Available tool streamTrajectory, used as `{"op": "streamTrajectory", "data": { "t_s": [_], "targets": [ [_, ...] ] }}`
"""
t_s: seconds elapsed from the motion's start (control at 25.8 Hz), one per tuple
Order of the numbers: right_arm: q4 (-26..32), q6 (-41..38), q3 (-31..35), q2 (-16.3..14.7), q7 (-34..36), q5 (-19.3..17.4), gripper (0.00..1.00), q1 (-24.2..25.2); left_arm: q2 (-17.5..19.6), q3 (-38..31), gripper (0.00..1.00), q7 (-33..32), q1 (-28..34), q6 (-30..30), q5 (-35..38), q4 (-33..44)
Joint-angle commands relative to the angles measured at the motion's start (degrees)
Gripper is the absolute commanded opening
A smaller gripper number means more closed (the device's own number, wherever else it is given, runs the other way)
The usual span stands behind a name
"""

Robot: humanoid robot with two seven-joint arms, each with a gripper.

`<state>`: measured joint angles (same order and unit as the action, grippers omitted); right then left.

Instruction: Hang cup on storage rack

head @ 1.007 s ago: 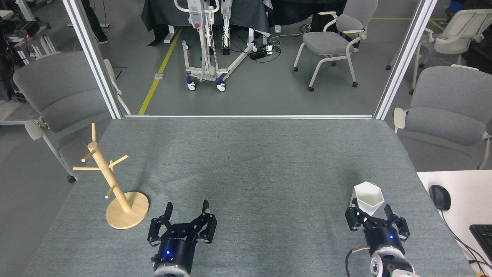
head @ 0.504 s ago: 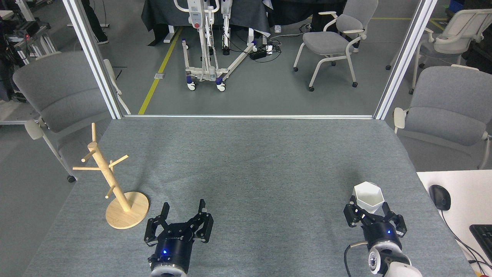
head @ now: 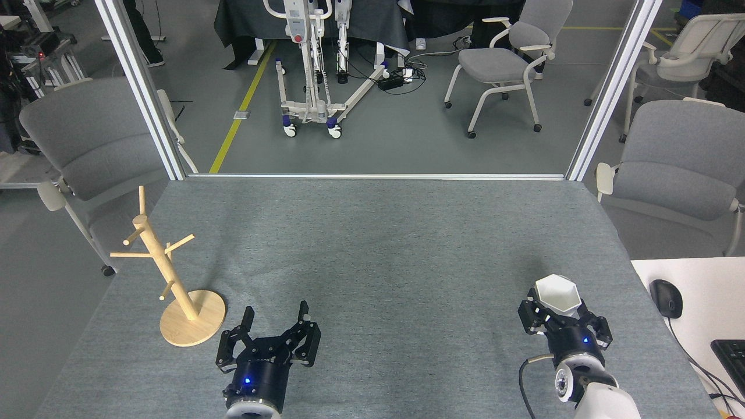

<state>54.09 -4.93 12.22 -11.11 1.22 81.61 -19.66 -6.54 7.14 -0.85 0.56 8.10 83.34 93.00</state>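
Note:
The white hexagonal cup (head: 557, 293) stands upright on the grey table at the near right. My right gripper (head: 562, 319) is open, with one finger on each side of the cup's lower part, which it hides. The handle tab does not show. The wooden storage rack (head: 167, 269) stands at the near left on its round base (head: 201, 326), with its pegs bare. My left gripper (head: 276, 314) is open and holds nothing. It hovers well above the table just right of the rack's base.
The grey felt table top (head: 372, 250) ends at a metal frame at the back. A white desk with a black mouse (head: 666, 298) and a keyboard (head: 732, 355) adjoins the right side. Grey chairs (head: 87, 145) flank both sides.
My right gripper has moved forward so that its fingers now straddle the cup's base. My left gripper has moved slightly to the left. Cup and rack stand as before.

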Motion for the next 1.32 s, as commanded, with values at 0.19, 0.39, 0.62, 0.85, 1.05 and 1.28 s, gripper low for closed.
{"op": "streamTrajectory", "data": {
  "t_s": [0.19,0.39,0.62,0.85,1.05,1.28],
  "targets": [
    [-2.41,0.0,0.0,0.03,-0.26,0.57,1.0,-0.9,-0.05,-0.73,0.99,0.15,0.05,0.08,-0.02,-0.01],
    [-4.43,-0.08,0.0,-0.93,-0.17,0.48,1.0,-2.93,-0.05,-0.81,1.0,0.15,-0.04,-0.01,-0.02,-0.36],
    [-5.4,-0.08,-0.09,-1.11,-0.26,0.48,1.0,-3.8,-0.05,-1.16,1.0,0.24,-0.04,0.08,-0.02,-0.36],
    [-5.4,-0.08,-0.09,-1.11,-0.17,0.57,0.98,-3.8,-0.14,-1.25,1.0,0.24,-0.39,0.08,-0.02,-0.27],
    [-5.4,-0.52,-0.09,-1.11,-0.26,0.57,0.42,-3.8,-0.49,-1.16,1.0,-0.38,-1.62,0.16,-0.02,0.25],
    [-5.4,-0.79,-0.09,-1.37,-0.7,0.57,0.13,-3.72,-0.41,-0.99,0.99,-0.03,-3.81,-0.72,0.16,0.16]
  ]
}}
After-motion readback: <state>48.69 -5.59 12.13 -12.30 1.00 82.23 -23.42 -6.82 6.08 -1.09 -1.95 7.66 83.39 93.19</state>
